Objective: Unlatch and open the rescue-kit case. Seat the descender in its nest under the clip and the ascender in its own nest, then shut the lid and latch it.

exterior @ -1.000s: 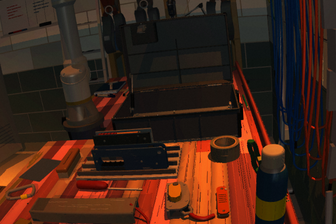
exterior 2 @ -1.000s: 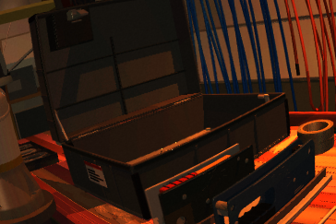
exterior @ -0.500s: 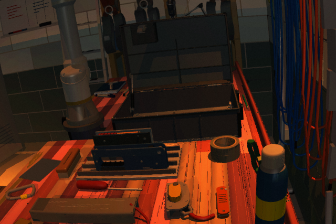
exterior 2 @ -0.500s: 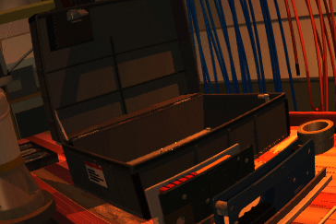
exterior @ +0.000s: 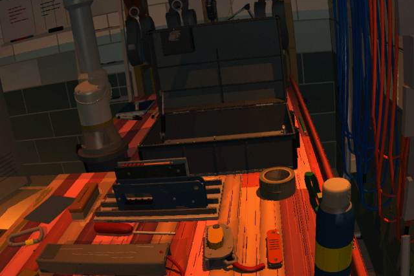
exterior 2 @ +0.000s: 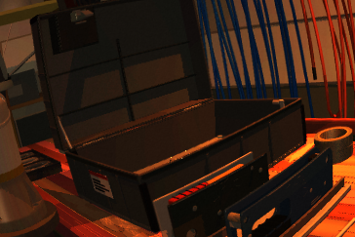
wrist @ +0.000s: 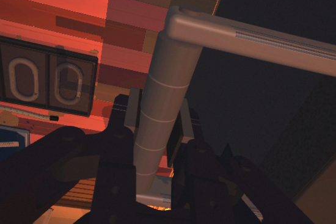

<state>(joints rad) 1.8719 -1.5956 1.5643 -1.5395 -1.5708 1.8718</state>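
Observation:
The gripper's fingertips are hidden behind the raised lid's top edge in the side cameras; only its body (exterior: 209, 5) shows above the case. In the wrist camera the gripper (wrist: 158, 119) has its two fingers clamped on the lid's grey tubular handle (wrist: 162, 103). The dark rescue-kit case (exterior: 219, 126) stands open at the back of the bench, lid upright (exterior 2: 117, 59) and the tray interior in shadow. The blue slotted device (exterior: 160, 194) lies on a ribbed tray in front of the case, with a black and red-striped device (exterior: 152, 167) just behind it.
Behind the case hang harnesses on a tiled wall, with blue and orange ropes (exterior: 364, 66) at right. The arm's base (exterior: 95, 112) stands left of the case. A tape roll (exterior: 277, 181), flask (exterior: 335, 226), screwdriver (exterior: 130, 228), orange-knobbed tool (exterior: 217, 241) and carabiner (exterior: 25, 236) lie in front.

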